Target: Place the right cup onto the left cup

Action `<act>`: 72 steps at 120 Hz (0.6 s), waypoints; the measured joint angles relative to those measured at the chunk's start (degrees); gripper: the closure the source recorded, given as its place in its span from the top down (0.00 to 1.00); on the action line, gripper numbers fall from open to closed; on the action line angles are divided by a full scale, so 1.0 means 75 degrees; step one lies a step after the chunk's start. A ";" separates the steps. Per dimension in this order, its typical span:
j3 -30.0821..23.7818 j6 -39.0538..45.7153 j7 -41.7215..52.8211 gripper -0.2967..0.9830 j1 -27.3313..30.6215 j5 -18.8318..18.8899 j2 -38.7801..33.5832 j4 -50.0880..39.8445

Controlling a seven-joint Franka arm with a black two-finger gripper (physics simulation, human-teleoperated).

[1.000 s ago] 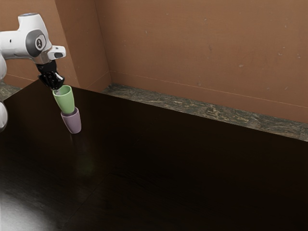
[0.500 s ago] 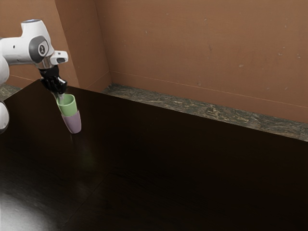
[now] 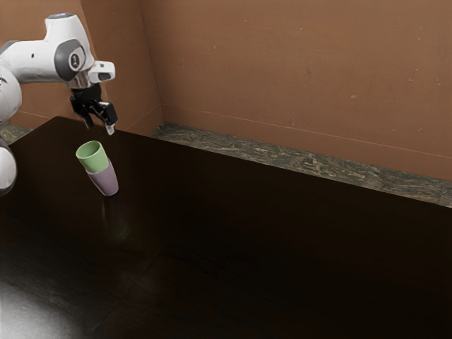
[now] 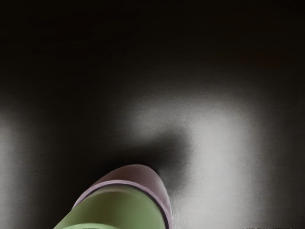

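Green cup (image 3: 93, 159) sitting nested in lilac cup (image 3: 105, 181), exterior view's left.
Lilac cup is resting on dark surface (image 3: 247, 240); hand (image 3: 99, 126) is hovering above, fingers apart, holding nothing. Green cup is likely handling light, stiff, slightly slippery; any regrip is wanting opposite walls below the rim.

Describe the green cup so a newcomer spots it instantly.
On the dark table, toward the exterior view's left, a two-cup stack sits below the open tool. The green cup is the upper one; unlike the purple cup it nests in, its mouth is free.
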 joint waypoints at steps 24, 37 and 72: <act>-0.0242 -0.0236 -0.0252 0.75 -0.0698 -0.0044 -0.0951 -0.1202; -0.0273 -0.0375 -0.0472 0.76 -0.0970 -0.0086 -0.1753 -0.2166; -0.0286 -0.1114 -0.0965 0.77 -0.1190 -0.0206 -0.3517 -0.3396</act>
